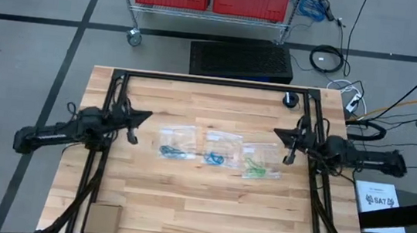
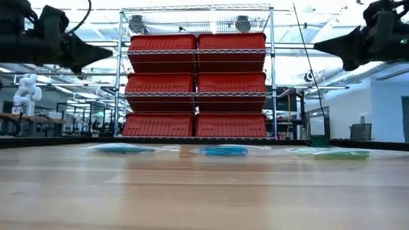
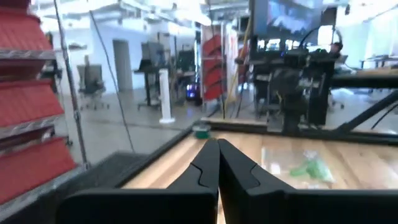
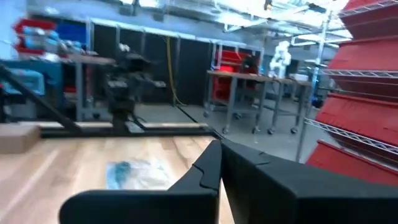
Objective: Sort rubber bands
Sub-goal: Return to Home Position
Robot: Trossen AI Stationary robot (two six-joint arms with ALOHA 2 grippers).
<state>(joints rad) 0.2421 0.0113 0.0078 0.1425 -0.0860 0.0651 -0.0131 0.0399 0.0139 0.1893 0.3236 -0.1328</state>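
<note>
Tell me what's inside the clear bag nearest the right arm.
Green rubber bands show through the clear bag, bunched together. They overlap, so their number cannot be told. The left gripper and right gripper hang shut above the table, holding nothing.

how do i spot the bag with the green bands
On the wooden table, three clear bags lie in a row at its middle. It is the end bag nearest the right arm. Only its bands are green; the other two hold bluish ones.
</note>
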